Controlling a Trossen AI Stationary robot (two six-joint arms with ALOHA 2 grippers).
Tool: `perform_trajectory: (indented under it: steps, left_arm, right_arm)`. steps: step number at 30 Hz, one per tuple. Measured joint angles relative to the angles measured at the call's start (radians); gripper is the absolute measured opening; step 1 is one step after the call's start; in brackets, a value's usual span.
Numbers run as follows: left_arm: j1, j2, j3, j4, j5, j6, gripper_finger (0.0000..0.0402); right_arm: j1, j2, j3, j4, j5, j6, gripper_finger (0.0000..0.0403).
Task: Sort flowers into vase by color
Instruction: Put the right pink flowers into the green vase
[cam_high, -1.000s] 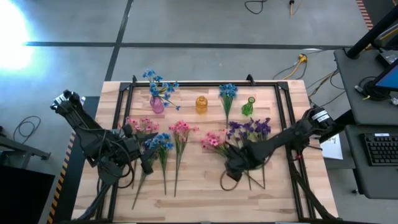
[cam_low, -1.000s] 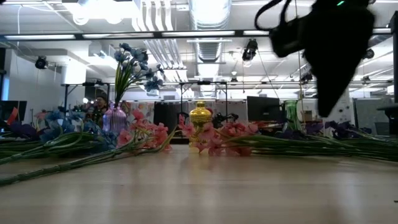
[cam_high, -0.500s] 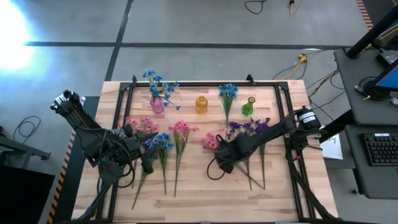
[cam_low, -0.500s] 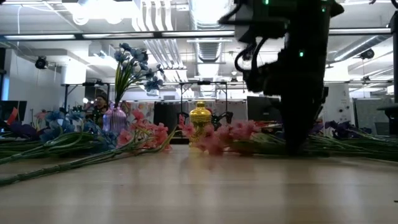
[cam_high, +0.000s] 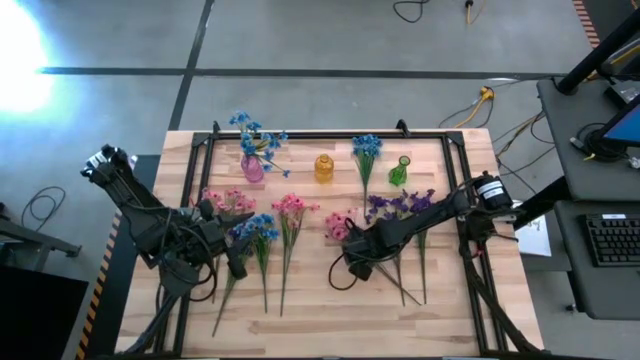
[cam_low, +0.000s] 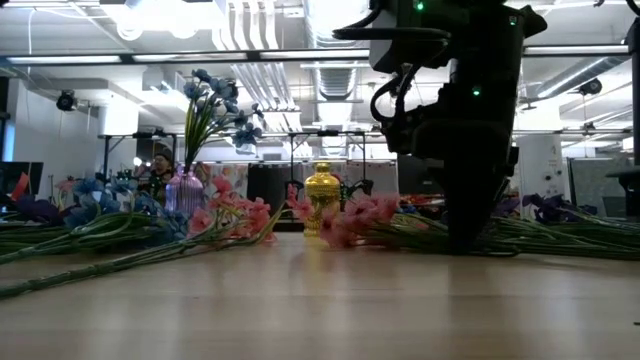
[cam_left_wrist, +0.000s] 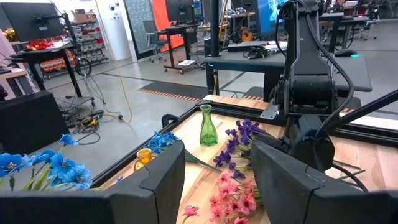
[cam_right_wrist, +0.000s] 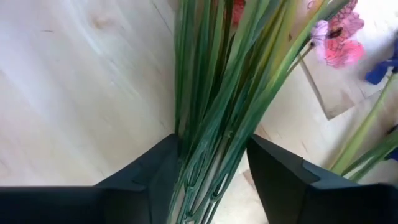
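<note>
Pink flowers (cam_high: 340, 226) lie mid-table, and my right gripper (cam_high: 358, 262) is down over their green stems (cam_right_wrist: 214, 124), fingers either side. They aren't closed on the bunch yet. My left gripper (cam_high: 236, 262) waits part-open beside blue flowers (cam_high: 258, 229), holding nothing.

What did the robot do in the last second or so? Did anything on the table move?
The right gripper slid left across the table and dropped onto the stems of the pink flowers; its fingers now straddle that bundle of green stems, though a firm grip isn't evident yet. The left gripper stayed put, open over the blue flowers. The vases and the other flowers did not move.
</note>
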Motion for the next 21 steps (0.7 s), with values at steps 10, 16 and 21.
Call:
perform_trajectory:
  steps: [10,16,21]
  left_arm:
    - [0.000,0.000,0.000,-0.004,0.000,0.000,0.0168]
    - [0.002,0.000,0.000,-0.005,0.000,0.000,0.0168]
    - [0.002,0.000,0.000,-0.005,0.000,-0.001,0.0168]
  right_arm:
    - [-0.003,-0.007,-0.002,0.009,0.002,0.023,0.0204]
    - [-0.011,-0.019,-0.003,-0.008,-0.005,0.023,0.0260]
    - [-0.024,-0.057,-0.003,-0.015,-0.003,0.022,0.0292]
